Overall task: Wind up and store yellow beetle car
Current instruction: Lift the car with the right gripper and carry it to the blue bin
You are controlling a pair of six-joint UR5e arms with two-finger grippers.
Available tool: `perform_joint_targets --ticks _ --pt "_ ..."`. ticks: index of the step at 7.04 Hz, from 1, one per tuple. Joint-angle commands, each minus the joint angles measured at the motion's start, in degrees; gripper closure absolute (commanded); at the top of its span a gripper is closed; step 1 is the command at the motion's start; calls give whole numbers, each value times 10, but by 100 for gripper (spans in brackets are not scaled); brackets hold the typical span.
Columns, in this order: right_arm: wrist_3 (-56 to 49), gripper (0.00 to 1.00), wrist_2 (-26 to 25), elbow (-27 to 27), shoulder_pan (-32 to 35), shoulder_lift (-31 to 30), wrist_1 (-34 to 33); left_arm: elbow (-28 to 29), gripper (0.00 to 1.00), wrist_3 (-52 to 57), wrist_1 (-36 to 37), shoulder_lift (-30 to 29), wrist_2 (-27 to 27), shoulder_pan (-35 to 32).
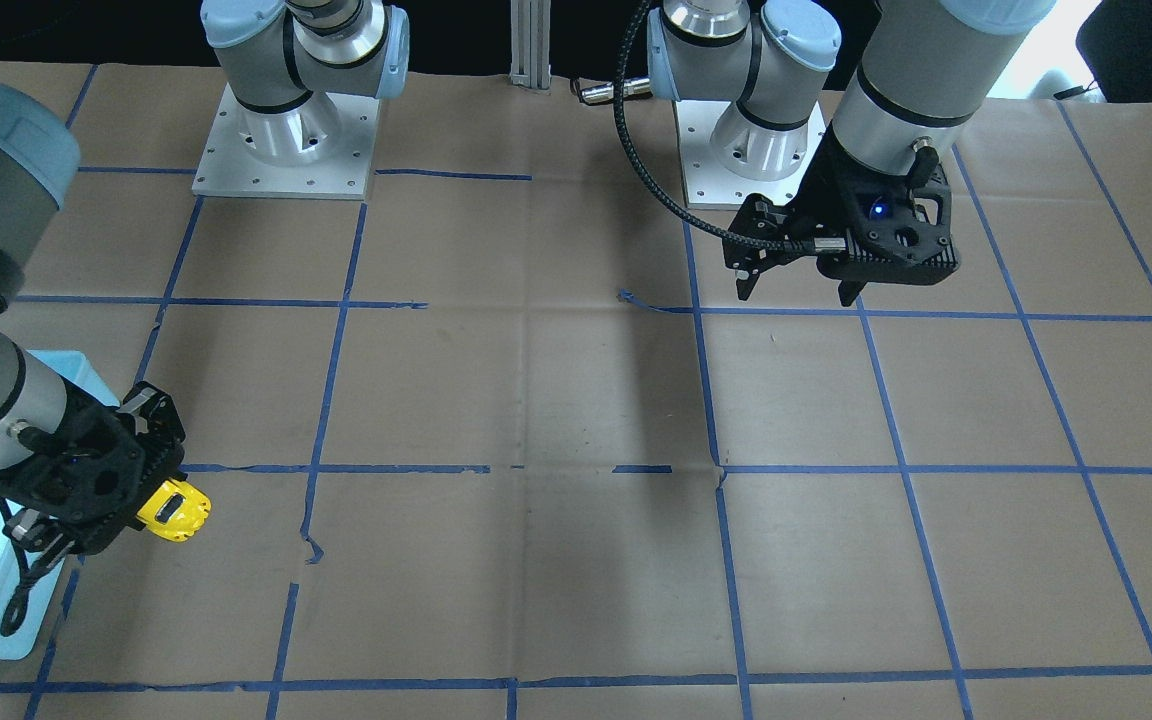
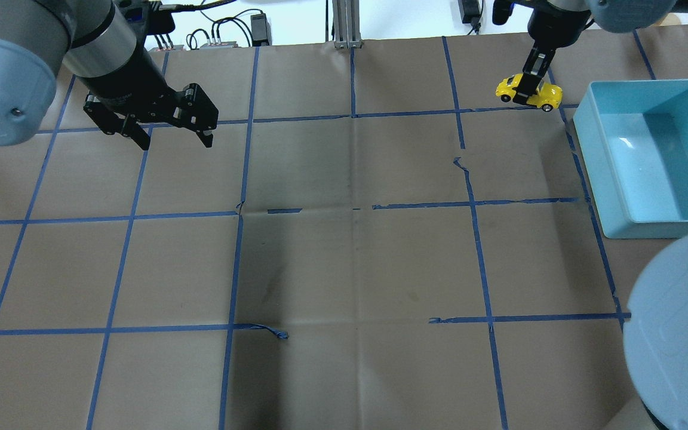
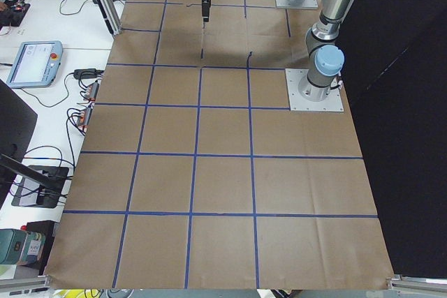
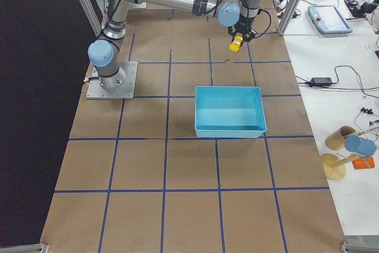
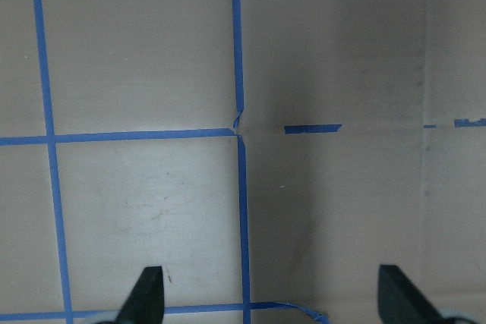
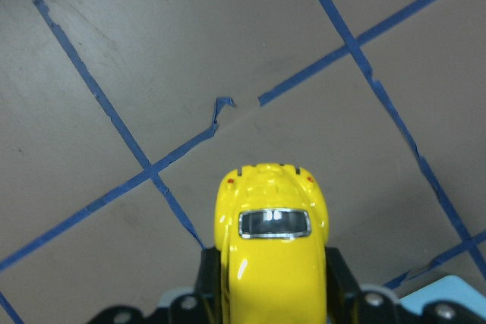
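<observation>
The yellow beetle car [image 2: 550, 94] is gripped across its sides by my right gripper [image 2: 524, 95], which is shut on it and holds it well above the paper at the far right of the table. In the front-facing view the car [image 1: 181, 515] pokes out of that gripper [image 1: 151, 500]. The right wrist view shows its roof and rear window [image 6: 269, 256] between the fingers. My left gripper [image 2: 174, 142] is open and empty, hovering over the far left squares [image 1: 796, 293]. The left wrist view [image 5: 272, 294] shows only paper between its fingertips.
A light-blue open bin [image 2: 654, 229] stands at the right edge, just beside the held car; it also shows in the right side view [image 4: 228, 130]. Brown paper with a blue tape grid covers the table. The arm bases [image 1: 286, 150] stand at the robot's edge.
</observation>
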Motion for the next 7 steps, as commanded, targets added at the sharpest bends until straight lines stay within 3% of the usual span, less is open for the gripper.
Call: perform_joint_targets --ticks 1,3,4,5,6,7 --pt "254 84 3 28 -6 -85 37 0 1 0 0 0 0 0" --pt "287 80 7 71 -72 -111 31 0 1 0 0 0 0 0" --pt "307 76 38 72 -120 -105 28 0 1 0 0 0 0 0" --pt "333 74 38 76 -158 -105 28 0 1 0 0 0 0 0" --pt "390 74 27 90 -174 -105 22 0 1 0 0 0 0 0" --pt "445 77 -14 110 -174 -98 2 0 1 0 1 0 0 0"
